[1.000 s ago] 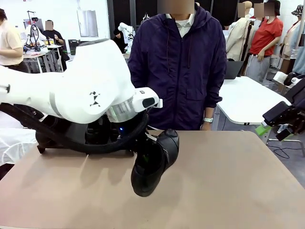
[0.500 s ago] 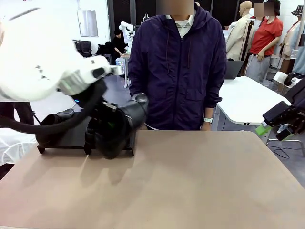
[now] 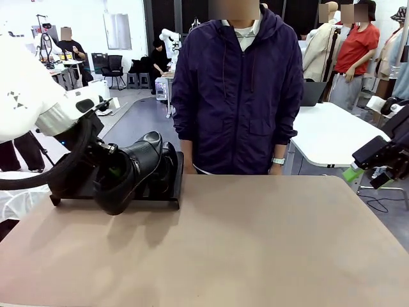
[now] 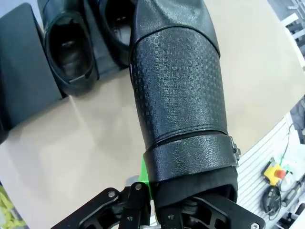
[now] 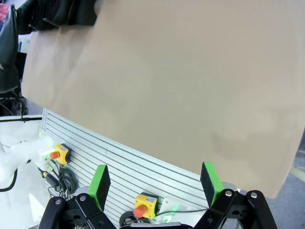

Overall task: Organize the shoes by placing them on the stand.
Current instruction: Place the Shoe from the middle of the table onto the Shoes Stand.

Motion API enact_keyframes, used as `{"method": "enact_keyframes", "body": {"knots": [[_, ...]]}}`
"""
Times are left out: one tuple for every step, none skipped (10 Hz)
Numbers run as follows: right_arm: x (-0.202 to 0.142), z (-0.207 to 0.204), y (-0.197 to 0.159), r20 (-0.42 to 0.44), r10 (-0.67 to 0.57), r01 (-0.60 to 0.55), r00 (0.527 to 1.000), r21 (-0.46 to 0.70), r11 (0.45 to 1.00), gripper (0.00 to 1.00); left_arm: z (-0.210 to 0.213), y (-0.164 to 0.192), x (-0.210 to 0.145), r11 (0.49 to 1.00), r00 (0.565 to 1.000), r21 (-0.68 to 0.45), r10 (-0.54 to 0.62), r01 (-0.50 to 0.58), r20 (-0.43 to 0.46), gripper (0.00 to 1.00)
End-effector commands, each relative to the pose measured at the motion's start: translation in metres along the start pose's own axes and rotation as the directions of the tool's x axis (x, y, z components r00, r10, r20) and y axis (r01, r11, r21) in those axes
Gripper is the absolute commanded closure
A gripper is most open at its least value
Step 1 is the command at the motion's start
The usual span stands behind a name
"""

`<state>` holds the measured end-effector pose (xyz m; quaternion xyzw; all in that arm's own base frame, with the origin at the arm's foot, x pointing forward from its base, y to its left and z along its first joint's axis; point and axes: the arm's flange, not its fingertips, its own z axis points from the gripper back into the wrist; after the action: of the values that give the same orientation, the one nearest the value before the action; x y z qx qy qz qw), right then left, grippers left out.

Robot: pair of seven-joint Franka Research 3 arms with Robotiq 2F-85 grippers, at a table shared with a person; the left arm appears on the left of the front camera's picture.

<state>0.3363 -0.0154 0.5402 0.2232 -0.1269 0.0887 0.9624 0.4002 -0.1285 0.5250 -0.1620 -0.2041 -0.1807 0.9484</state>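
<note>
Black shoe [image 3: 124, 176] tilted over stand [image 3: 167, 192], three shoes [image 4: 69, 45] on it

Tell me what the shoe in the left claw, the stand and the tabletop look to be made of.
Shoe: black leather or imitation, smooth glossy toe, pebble-embossed vamp, a strap with a metal buckle.
Stand: matte black, probably painted metal or plastic; hard to tell.
Tabletop: smooth tan laminate-like surface with a dull, even sheen.

The stand [image 3: 167, 203] sits at the far left corner of the counter [image 3: 255, 243]. Shoes [image 3: 167, 167] rest on the stand's right part. Another shoe [image 3: 124, 176] hangs just in front of the stand, above the counter. A person [image 3: 239, 89] stands behind the counter, right of the stand
</note>
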Motion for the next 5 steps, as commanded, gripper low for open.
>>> {"method": "enact_keyframes", "body": {"knots": [[0.001,0.001,0.002,0.003,-0.015,0.015,1.000,0.001,1.000,0.00,-0.004,0.024,0.011,0.999,0.999,-0.029,0.032,-0.031,0.010,1.00],[0.001,0.001,0.002,0.003,-0.015,0.015,1.000,0.001,1.000,0.00,-0.012,0.048,0.010,0.997,0.997,0.013,0.076,-0.077,0.032,1.00],[0.001,0.001,0.002,0.003,-0.015,0.015,1.000,0.001,1.000,0.00,-0.017,0.066,0.005,0.994,0.991,0.014,0.108,-0.109,0.080,1.00],[0.001,0.001,0.002,0.003,-0.015,0.015,1.000,0.001,1.000,0.00,-0.017,0.073,0.005,0.992,0.989,-0.049,0.120,-0.116,0.089,1.00],[0.001,0.001,0.002,0.003,-0.015,0.015,1.000,0.001,1.000,0.00,-0.007,0.078,0.007,0.990,0.985,-0.070,0.126,-0.119,0.115,1.00]]}}
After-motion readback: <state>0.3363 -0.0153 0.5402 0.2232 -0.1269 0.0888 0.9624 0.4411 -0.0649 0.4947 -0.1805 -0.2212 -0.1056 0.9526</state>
